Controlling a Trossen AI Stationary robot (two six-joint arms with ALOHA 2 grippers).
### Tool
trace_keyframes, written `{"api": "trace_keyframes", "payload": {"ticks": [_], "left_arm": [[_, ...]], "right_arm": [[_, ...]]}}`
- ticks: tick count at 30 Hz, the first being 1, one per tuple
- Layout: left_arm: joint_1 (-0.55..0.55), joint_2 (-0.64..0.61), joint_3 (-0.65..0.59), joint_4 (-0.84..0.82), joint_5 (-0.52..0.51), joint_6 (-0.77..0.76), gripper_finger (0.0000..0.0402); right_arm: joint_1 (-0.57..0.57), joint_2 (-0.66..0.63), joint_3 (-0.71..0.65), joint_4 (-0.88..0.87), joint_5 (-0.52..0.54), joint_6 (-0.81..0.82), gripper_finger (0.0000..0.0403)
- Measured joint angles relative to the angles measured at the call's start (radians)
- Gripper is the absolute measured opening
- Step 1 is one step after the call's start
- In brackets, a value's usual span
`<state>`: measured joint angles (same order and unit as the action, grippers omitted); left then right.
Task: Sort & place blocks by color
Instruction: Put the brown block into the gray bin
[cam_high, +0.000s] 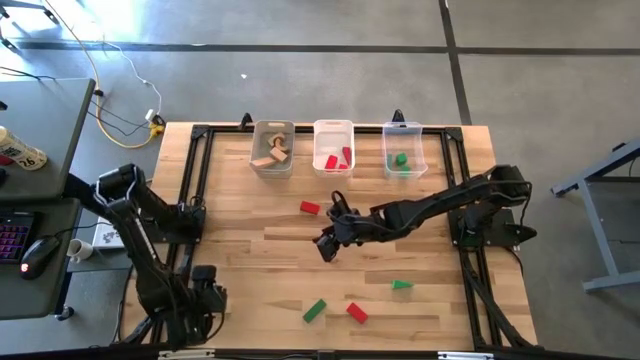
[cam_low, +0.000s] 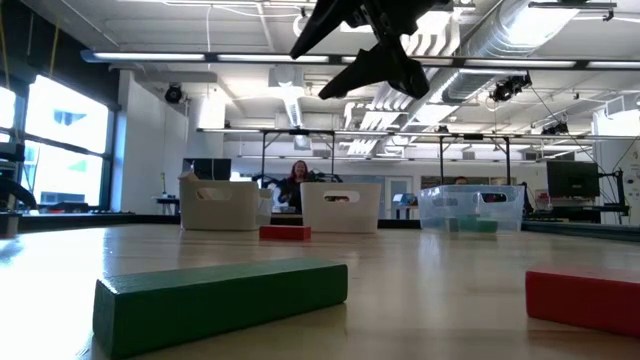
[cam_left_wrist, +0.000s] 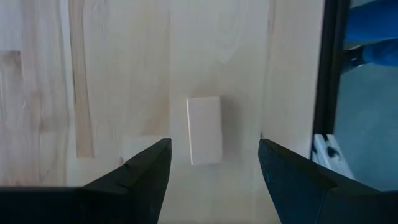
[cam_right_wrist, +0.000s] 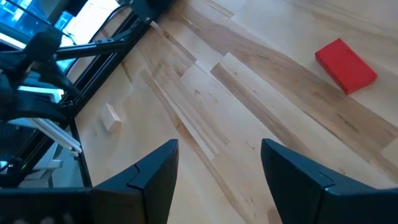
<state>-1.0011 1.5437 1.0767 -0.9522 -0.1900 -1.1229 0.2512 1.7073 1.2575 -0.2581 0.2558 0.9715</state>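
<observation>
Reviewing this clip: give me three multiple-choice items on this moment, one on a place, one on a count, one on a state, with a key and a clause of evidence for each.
1. Where does the right hand hang?
A. over the bare middle of the table
B. inside the green bin
C. off the table's right edge

2. How many red blocks lie loose on the table, outside the bins?
A. none
B. two
C. four

3. How do the right hand's fingers stand?
A. shut on a red block
B. shut on a green block
C. open and empty

Key:
1 A, the high view shows it above bare wood, short of the bins.
2 B, one red block lies near the bins, another red block near the front edge.
3 C, the right wrist view shows both fingers apart with only table between them.
</observation>
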Motion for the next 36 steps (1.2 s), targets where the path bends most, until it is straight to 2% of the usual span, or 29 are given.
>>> {"api": "trace_keyframes", "payload": {"ticks": [18,28,32,36], "left_arm": [[0.003,0.198,-0.008,0.056,0.052,0.035,0.0229],[0.02,0.203,-0.137,0.195,0.15,0.038,0.0229],[0.019,0.201,-0.155,0.223,0.145,0.057,0.0229],[0.022,0.2,-0.157,0.234,0.148,0.095,0.0207]], "right_arm": [[0.089,0.0,0.0,0.0,0.041,0.023,0.0215],[0.124,0.0,0.0,-0.003,0.053,0.023,0.0215],[0.14,0.0,0.0,-0.008,0.089,0.023,0.0215],[0.145,0.0,0.0,-0.008,0.108,0.024,0.0215]]}}
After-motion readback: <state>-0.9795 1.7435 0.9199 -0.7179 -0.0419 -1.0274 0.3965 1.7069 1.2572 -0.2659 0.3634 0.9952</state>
